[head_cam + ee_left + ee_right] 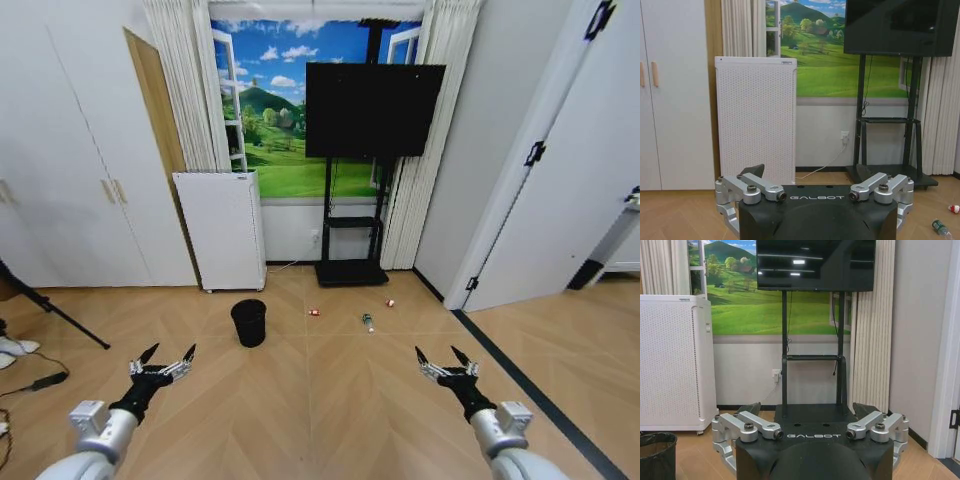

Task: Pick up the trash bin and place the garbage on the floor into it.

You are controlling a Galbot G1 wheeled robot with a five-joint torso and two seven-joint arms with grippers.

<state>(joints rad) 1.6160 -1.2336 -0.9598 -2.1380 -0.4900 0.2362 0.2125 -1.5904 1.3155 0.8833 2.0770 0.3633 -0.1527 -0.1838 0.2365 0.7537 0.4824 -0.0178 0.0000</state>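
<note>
The trash bin (249, 322) is a small black round basket standing upright on the wood floor ahead, slightly left of centre. To its right lies the garbage: a red-and-white packet (314, 312), a clear bottle with a green label (368, 321) and a tiny red-and-white piece (390, 302). My left gripper (168, 358) hovers open low on the left, short of the bin. On the right, my right gripper (443, 359) is also open, well short of the litter. The right wrist view catches the bin (655, 455). The bottle (940, 227) and a red-and-white piece (954, 209) appear in the left wrist view.
A white perforated appliance (222, 230) stands against the wall behind the bin. A black TV on a stand (352, 272) is behind the litter. A tripod leg (60, 315) and cables lie at far left. White doors flank both sides; open floor lies between me and the bin.
</note>
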